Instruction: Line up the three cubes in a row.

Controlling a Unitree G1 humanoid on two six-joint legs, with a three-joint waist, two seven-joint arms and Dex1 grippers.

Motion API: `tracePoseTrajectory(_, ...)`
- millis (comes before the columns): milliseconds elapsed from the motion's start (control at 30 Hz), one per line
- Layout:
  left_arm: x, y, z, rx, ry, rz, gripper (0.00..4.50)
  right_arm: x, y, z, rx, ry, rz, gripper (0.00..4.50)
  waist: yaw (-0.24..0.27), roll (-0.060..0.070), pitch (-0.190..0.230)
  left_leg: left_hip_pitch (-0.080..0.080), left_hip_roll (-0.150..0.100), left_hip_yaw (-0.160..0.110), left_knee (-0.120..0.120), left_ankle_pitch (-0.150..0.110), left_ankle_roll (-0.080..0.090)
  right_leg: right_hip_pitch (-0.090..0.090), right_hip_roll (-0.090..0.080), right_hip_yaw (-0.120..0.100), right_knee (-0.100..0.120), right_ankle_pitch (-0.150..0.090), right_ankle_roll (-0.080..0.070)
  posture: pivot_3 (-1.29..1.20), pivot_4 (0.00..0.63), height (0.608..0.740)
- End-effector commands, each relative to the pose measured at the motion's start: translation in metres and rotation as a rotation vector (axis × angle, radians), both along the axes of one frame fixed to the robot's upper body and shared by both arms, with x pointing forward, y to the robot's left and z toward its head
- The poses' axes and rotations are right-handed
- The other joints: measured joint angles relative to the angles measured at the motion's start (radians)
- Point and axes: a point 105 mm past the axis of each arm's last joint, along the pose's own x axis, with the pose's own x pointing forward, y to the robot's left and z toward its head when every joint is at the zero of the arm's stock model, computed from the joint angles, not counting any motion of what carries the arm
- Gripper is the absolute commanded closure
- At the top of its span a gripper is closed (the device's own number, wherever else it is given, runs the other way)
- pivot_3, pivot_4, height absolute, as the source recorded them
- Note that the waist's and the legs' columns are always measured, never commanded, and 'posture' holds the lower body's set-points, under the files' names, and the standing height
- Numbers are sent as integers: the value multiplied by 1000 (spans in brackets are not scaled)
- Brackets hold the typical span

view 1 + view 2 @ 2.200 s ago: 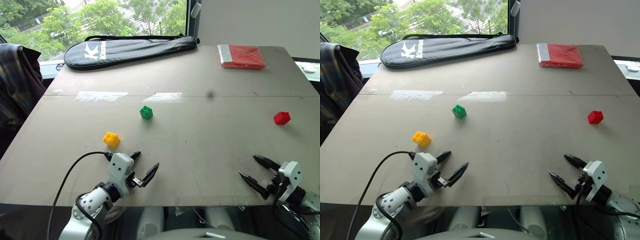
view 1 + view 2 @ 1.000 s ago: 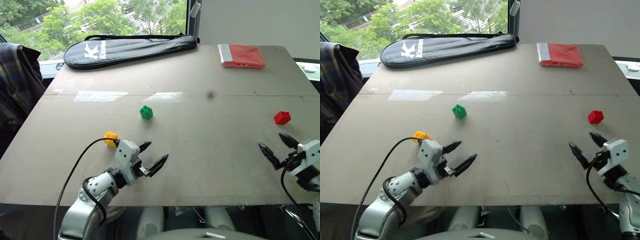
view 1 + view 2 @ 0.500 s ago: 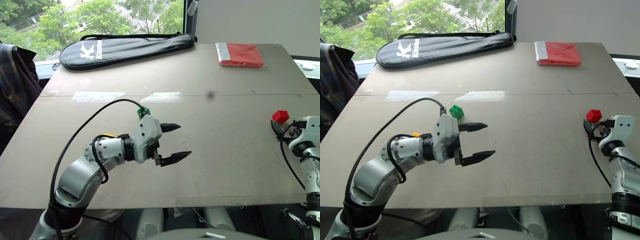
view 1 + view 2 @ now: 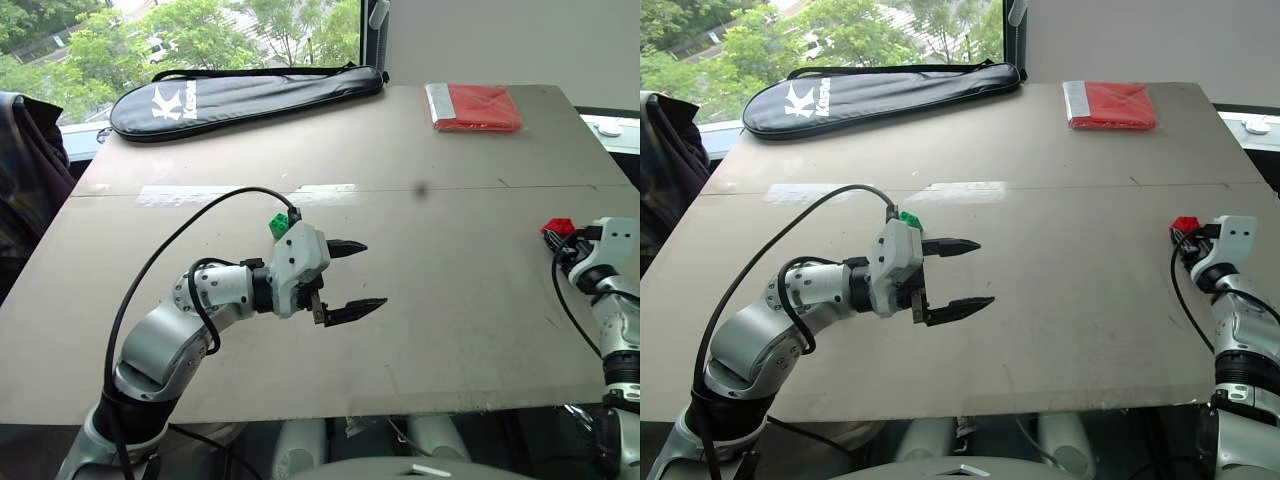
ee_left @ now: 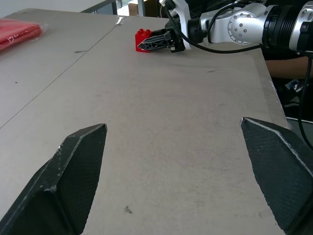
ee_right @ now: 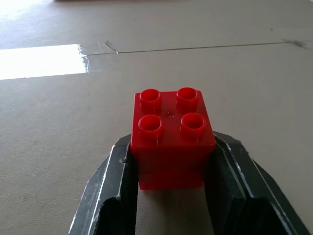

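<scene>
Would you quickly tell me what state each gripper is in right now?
Left gripper: open, holding nothing, above the table.
Right gripper: closed on the red cube.

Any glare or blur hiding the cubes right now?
Left eye view: window glare streaks the table behind the green cube, which stays readable. Right wrist view: red cube sharp, a bright glare patch off beside it.

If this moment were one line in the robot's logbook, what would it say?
right hand: shut on red cube | left hand: open, above table | green cube: untouched
</scene>
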Motion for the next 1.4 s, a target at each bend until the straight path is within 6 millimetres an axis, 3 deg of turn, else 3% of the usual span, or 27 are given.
tracePoseTrajectory(33, -1, 2, 4, 1, -33, 0, 0, -5, 17, 11, -23, -54, 63, 3155, 0, 0, 0, 0, 0, 0, 0, 0, 0, 0, 0, 0, 0, 0, 0, 0, 150, 708)
tracePoseTrajectory(333, 0, 18, -18, 82, -14, 36, 0, -69, 116, 4, -10, -32, 181, 3155, 1, 1, 0, -2, 2, -6, -1, 0, 0, -4, 1, 1, 1, -2, 0, 0, 150, 708)
tracePoseTrajectory(467, -1, 22, -20, 85, -7, 4, 0, -83, 154, 4, 29, -13, 152, 3155, 0, 1, 0, -1, 2, -6, -1, 0, 0, -4, 2, 1, 4, -4, -2, 0, 150, 708)
tracePoseTrajectory(633, -1, 28, -25, 115, -7, -25, 0, -86, 172, 1, 41, 15, 116, 3155, 1, 0, 0, -2, 2, -5, 0, 0, -1, -5, 2, 2, 3, -4, -2, 0, 150, 708)
tracePoseTrajectory(933, 1, 27, -26, 131, -22, -31, 0, -77, 173, -2, 18, 22, 99, 3155, 1, 0, 0, -12, 1, -6, 0, 0, -1, -13, 2, 0, 2, -4, -2, 0, 150, 708)
tracePoseTrajectory(967, 2, 26, -26, 132, -24, -31, 0, -77, 174, -3, 15, 24, 103, 2094, 1, 0, 0, -12, 1, -6, 0, 0, -1, -13, 2, -1, 2, -4, -2, 0, 150, 708)
tracePoseTrajectory(1133, 2, 26, -25, 129, -28, -24, 0, -76, 176, -1, 34, 17, 118, 83, 1, 0, 0, -12, 1, -6, 0, 0, -1, -13, 2, -1, 3, -4, -2, 0, 150, 708)
tracePoseTrajectory(1400, 1, 29, -23, 75, -30, 57, 0, -84, 174, 13, 22, -55, 217, 83, 1, 0, 0, -12, 1, -6, 0, 0, 0, -13, 2, -1, 3, -4, -2, 0, 150, 708)
